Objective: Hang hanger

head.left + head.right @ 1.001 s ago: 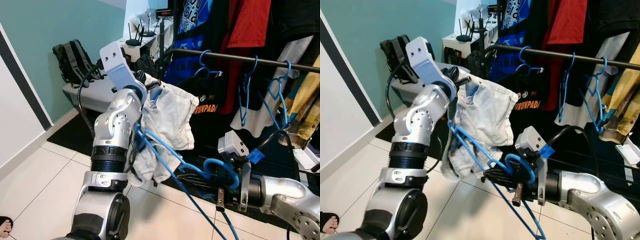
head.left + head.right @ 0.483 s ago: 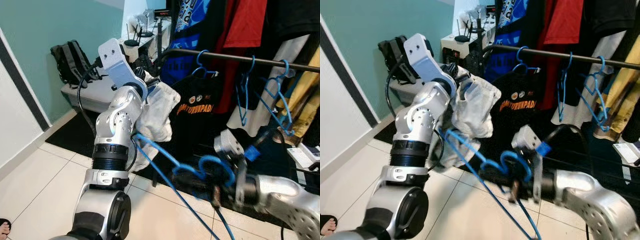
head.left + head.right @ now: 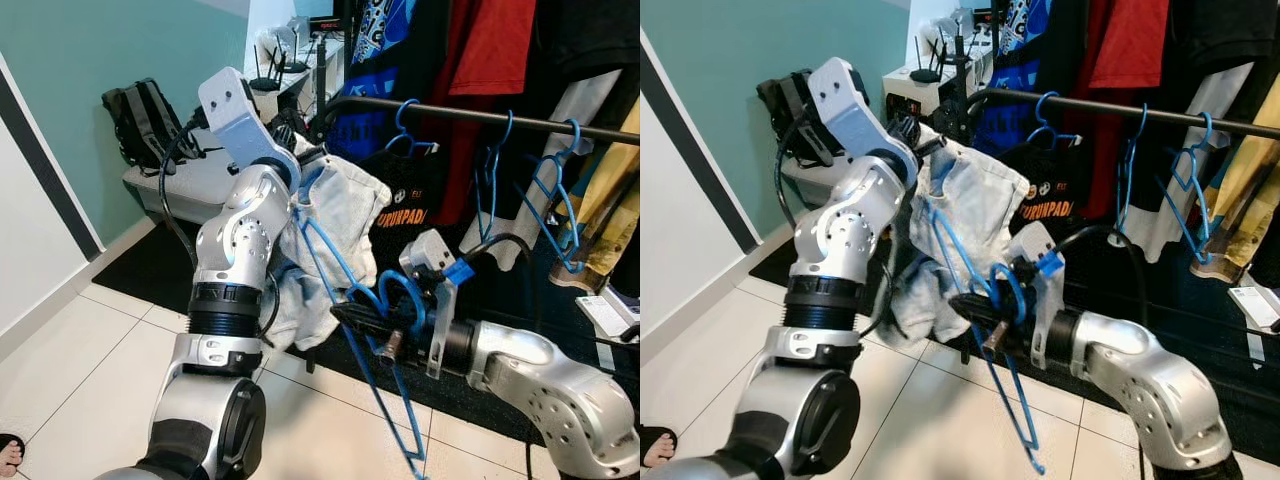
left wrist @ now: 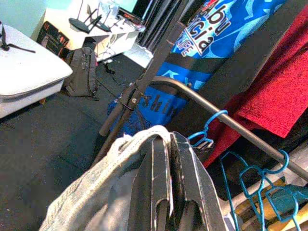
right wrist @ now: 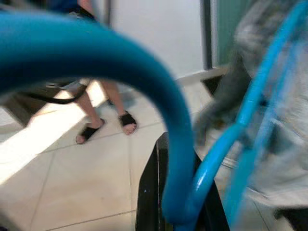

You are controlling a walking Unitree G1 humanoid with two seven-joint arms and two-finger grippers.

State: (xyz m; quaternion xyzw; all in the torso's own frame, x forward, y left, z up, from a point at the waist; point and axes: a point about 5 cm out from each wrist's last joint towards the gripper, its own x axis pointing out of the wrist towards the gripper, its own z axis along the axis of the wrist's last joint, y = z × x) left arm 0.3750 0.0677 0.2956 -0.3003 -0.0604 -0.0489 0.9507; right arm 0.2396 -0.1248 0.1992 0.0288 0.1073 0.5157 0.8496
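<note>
Hanger, blue plastic, hangs tilted between the two arms above open tiled floor, its lower corner pointing down toward the tiles and its hook curled at the right gripper, whose fingers are clenched on the hanger's neck. A pale grey garment hangs behind the hanger's upper arm from the left gripper, which is raised beside it with both fingers pressed together on the cloth. Behind the garment runs a dark clothes rail, with empty blue hangers hooked along it and black, red and blue shirts hanging close together. To the left of the rail, a grey backpack rests against the teal wall beside a white table carrying routers. In the right wrist view, a person's sandalled feet stand on the tiles.
</note>
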